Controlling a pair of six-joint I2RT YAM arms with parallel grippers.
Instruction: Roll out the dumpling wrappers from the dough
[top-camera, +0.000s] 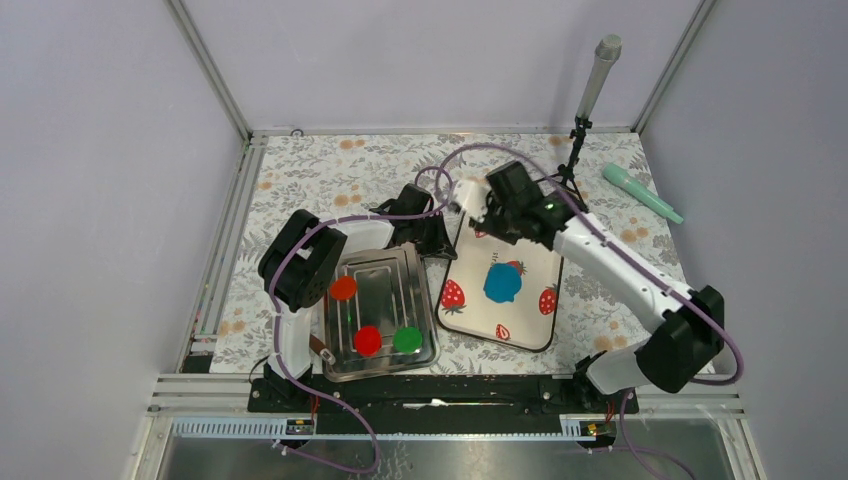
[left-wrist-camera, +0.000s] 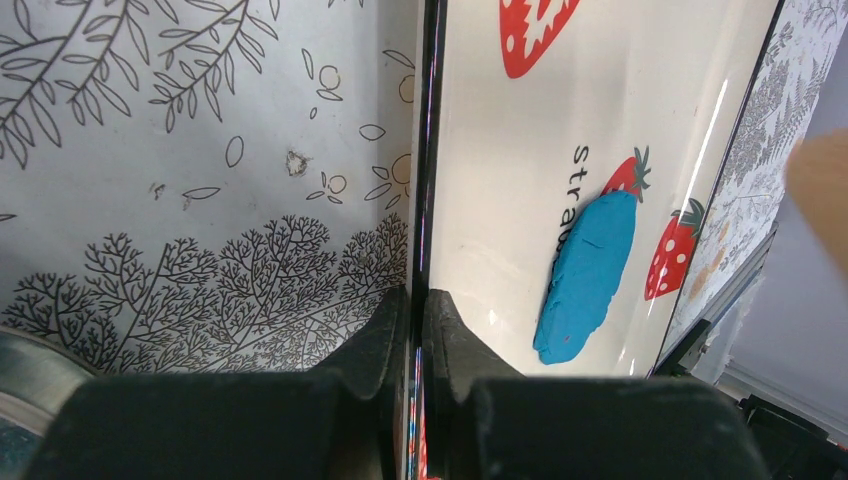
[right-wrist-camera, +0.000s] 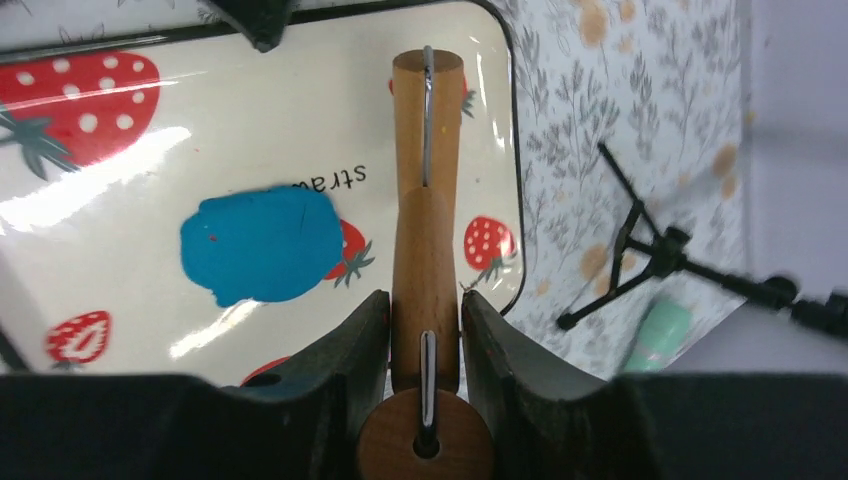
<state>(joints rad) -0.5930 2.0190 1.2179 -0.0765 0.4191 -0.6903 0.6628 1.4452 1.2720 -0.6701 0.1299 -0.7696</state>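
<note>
Grips a wooden rolling pin (right-wrist-camera: 425, 230) in the right end effector (right-wrist-camera: 425, 300), at 12 o'clock of the dough (top-camera: 503, 283). Pinches the strawberry board (top-camera: 525, 320) rim at 10 o'clock with the closed left end effector (left-wrist-camera: 415, 300). Dough at board centre, already flattened but ragged; likely needs more rolling.

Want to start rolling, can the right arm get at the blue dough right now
Probably yes: the right gripper, holding the rolling pin, hangs close to the dough on the strawberry tray, with nothing between them.
</note>
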